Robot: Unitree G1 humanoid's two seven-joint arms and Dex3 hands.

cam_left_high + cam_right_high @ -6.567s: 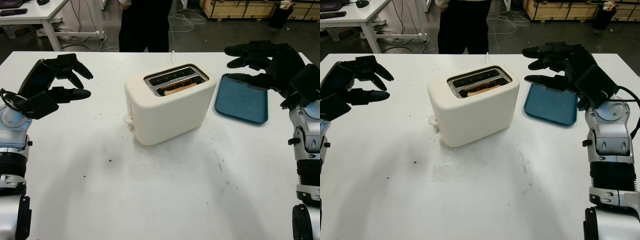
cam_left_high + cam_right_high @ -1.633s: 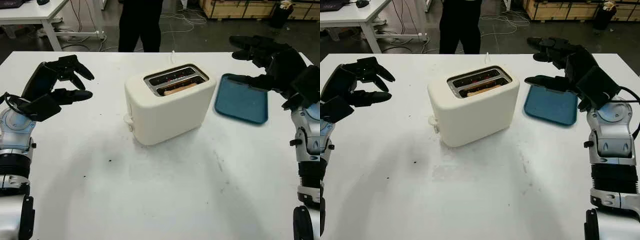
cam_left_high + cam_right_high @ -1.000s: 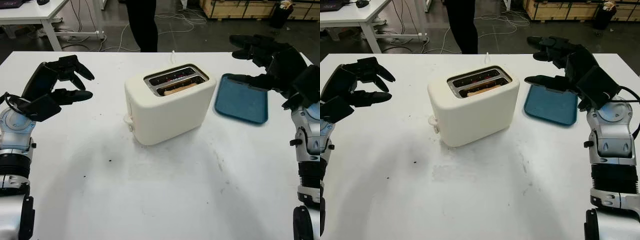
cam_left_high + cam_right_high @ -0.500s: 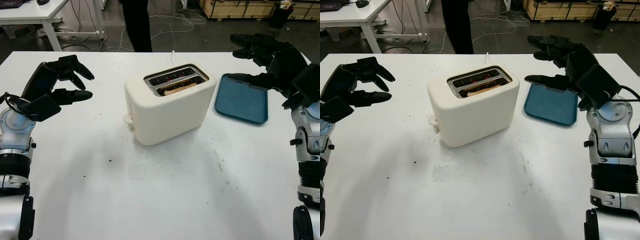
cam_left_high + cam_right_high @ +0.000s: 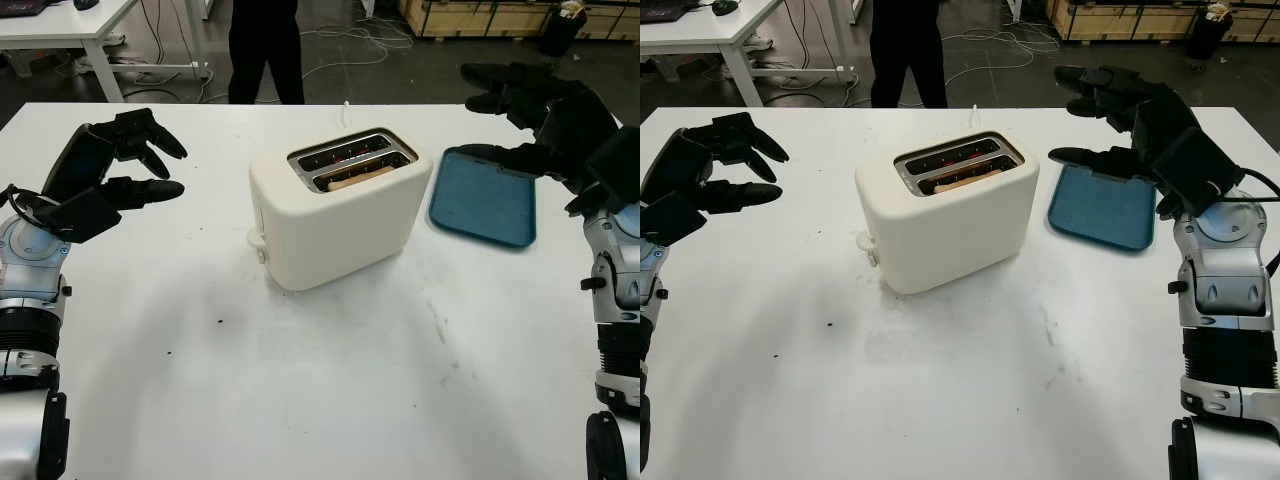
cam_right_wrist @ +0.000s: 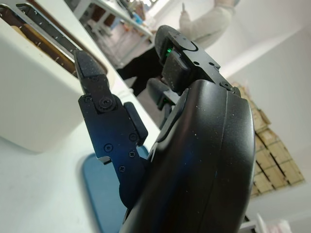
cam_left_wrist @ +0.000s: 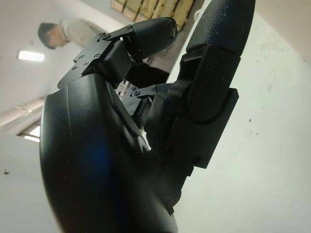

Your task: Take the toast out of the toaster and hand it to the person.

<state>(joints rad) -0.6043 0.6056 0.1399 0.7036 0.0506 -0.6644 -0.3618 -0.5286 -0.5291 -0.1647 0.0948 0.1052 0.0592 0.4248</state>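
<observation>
White surface (image 5: 330, 380) carried everything. I had the left hand (image 5: 115, 170) raised at the far left, fingers curled, holding nothing. At centre, the cream toaster (image 5: 335, 215) kept the toast (image 5: 352, 179) down in its near slot. Right of it lay a blue tray (image 5: 483, 198), under my open right hand (image 5: 535, 120). My right wrist view caught the person's (image 6: 209, 26) pale sleeve; the head views showed dark legs.
</observation>
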